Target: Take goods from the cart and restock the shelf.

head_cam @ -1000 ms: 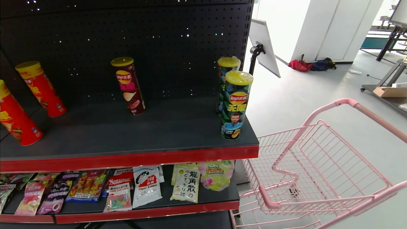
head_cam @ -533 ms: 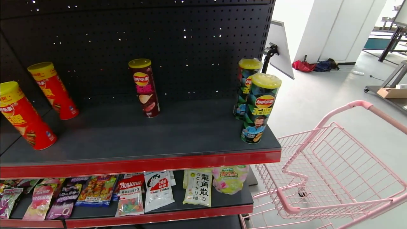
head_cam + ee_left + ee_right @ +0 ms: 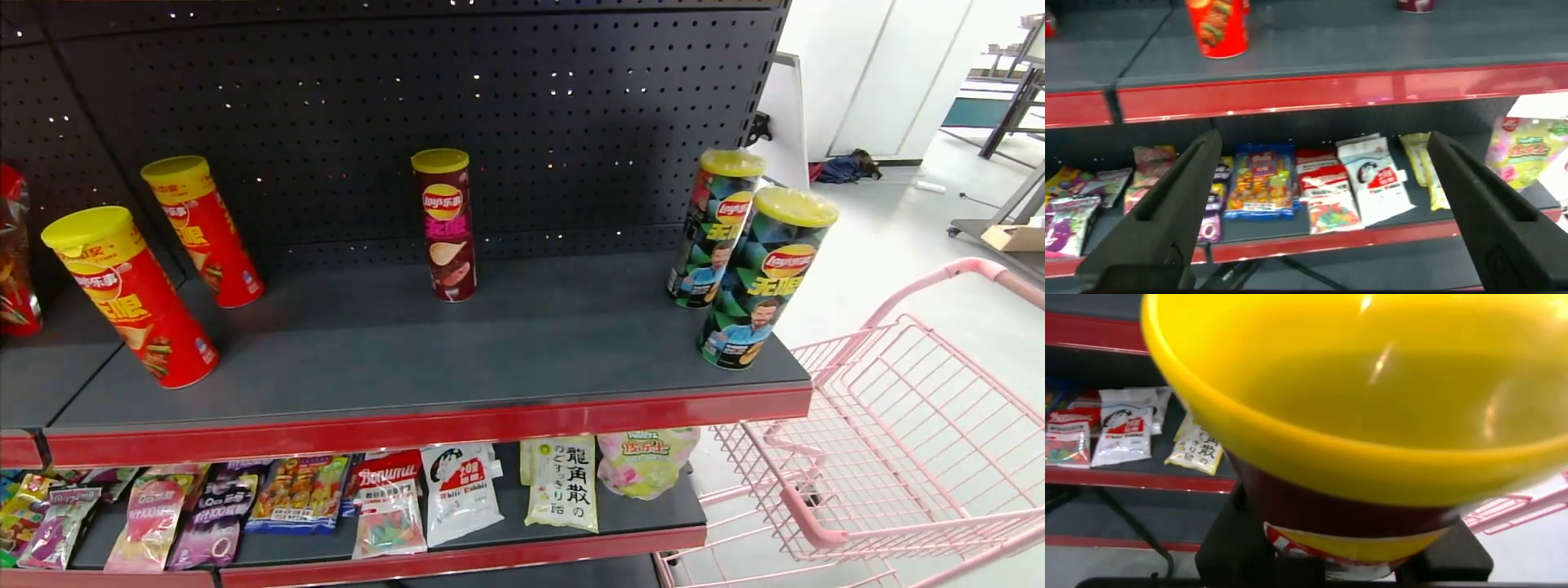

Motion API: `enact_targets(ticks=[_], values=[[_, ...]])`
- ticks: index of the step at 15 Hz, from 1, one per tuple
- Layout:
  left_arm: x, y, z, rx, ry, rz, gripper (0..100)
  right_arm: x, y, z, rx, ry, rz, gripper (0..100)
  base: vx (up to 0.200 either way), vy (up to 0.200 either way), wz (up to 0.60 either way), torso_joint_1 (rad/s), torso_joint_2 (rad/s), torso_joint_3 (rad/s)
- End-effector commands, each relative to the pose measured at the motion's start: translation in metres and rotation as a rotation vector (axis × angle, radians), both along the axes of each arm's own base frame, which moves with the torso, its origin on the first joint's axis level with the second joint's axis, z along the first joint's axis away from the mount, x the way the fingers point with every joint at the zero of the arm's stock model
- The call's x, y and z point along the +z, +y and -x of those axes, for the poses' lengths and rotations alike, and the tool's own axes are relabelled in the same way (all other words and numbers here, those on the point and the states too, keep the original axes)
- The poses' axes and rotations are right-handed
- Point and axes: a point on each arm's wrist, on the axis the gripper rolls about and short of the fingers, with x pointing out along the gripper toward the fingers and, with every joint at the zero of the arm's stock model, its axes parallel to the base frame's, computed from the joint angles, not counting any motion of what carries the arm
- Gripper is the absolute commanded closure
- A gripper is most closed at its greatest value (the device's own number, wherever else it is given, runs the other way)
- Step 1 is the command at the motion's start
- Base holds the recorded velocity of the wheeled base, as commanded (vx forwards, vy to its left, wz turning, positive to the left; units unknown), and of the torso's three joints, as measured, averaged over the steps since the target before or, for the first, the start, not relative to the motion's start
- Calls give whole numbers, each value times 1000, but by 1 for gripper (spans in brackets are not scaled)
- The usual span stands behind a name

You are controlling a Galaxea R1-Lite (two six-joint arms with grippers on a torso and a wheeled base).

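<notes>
The right end effector [image 3: 1339,559] is gripping a can [image 3: 1372,400] with a yellow lid and dark red body. Its black fingers are pressing on the can's lower sides, and the lid is sitting close to the wrist camera. The left end effector [image 3: 1323,139] is hanging open with fingers [image 3: 1167,212] spread wide, facing the lower shelf [image 3: 1290,243], where flat snack bags [image 3: 1368,180] are lying in a row. On the upper shelf [image 3: 490,359], two red cans [image 3: 131,298] are standing at the left, one behind the other. A maroon can [image 3: 445,224] is standing alone near the back in the middle. Two green cans [image 3: 767,278] are standing just beside each other at the right end. The pink wire cart [image 3: 971,269] is standing on the floor just right of the shelf.
</notes>
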Motion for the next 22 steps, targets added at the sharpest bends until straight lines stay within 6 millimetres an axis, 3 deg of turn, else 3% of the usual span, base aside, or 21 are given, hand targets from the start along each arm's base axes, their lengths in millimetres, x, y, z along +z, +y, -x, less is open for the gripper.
enact_targets(ticks=[1, 5, 8, 14, 22], values=[[0, 0, 0, 1, 0, 0, 0, -2, 0, 0, 6, 3, 1, 100, 0, 200, 0, -2, 2, -2], [0, 0, 0, 0, 0, 0, 0, -2, 0, 0, 13, 3, 1, 100, 0, 200, 0, 4, 0, -1], [0, 0, 0, 0, -1, -2, 0, -4, 2, 0, 72, 10, -7, 100, 0, 0, 0, 0, 0, 0], [0, 0, 0, 0, 0, -2, 0, -12, 2, 0, 79, 14, -6, 100, 200, 0, 0, 2, -1, 2], [1, 0, -4, -5, 55, -6, 0, -31, 2, 1, 107, 12, -10, 100, 0, 0, 0, 0, 0, 0]])
